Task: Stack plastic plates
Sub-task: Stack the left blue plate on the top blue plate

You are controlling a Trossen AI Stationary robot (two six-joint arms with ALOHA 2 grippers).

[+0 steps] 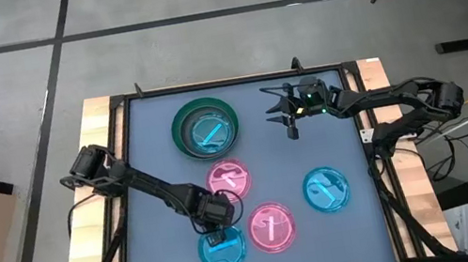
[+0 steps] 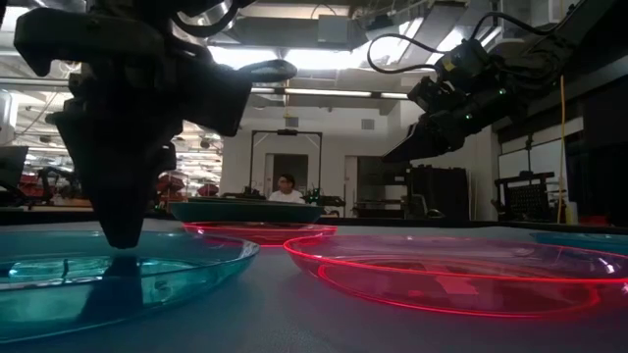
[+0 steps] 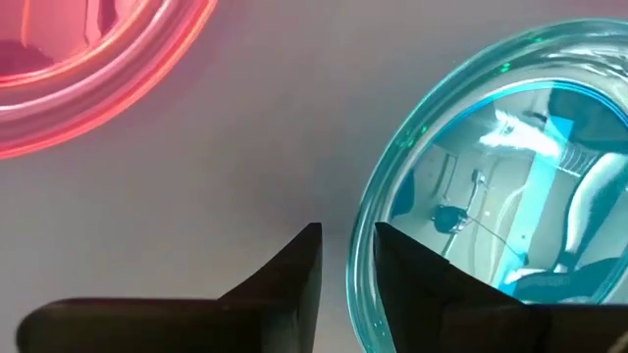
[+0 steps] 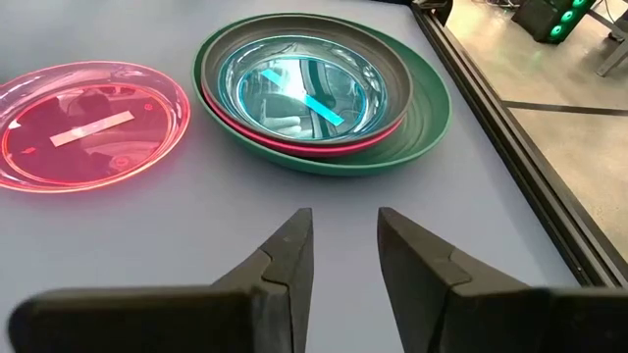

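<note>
A dark green plate (image 1: 179,132) at the table's far middle holds a stack: a grey plate (image 4: 385,51), a solid pink one (image 4: 294,147) and a cyan one (image 4: 299,88) on top. Two translucent pink plates (image 1: 229,178) (image 1: 272,227) and a cyan plate (image 1: 327,189) lie flat on the table. Another cyan plate (image 1: 226,251) lies near the front edge. My left gripper (image 3: 348,265) points down at that plate's far rim, open. My right gripper (image 4: 343,255) hovers open to the right of the stack, holding nothing. My left gripper comes from above with one finger (image 3: 412,265) inside the cyan plate's rim (image 3: 361,265) and the other finger (image 3: 299,270) outside it. A strip of table shows between the outer finger and the rim. Whether the inner finger touches the plate, I cannot tell. The plate lies flat on the table.
A raised black frame (image 4: 510,167) borders the table, with wooden boards (image 1: 89,231) outside it. Bare table surface lies between the stack and my right gripper (image 1: 290,126). A person (image 2: 286,188) sits in the room far behind the table.
</note>
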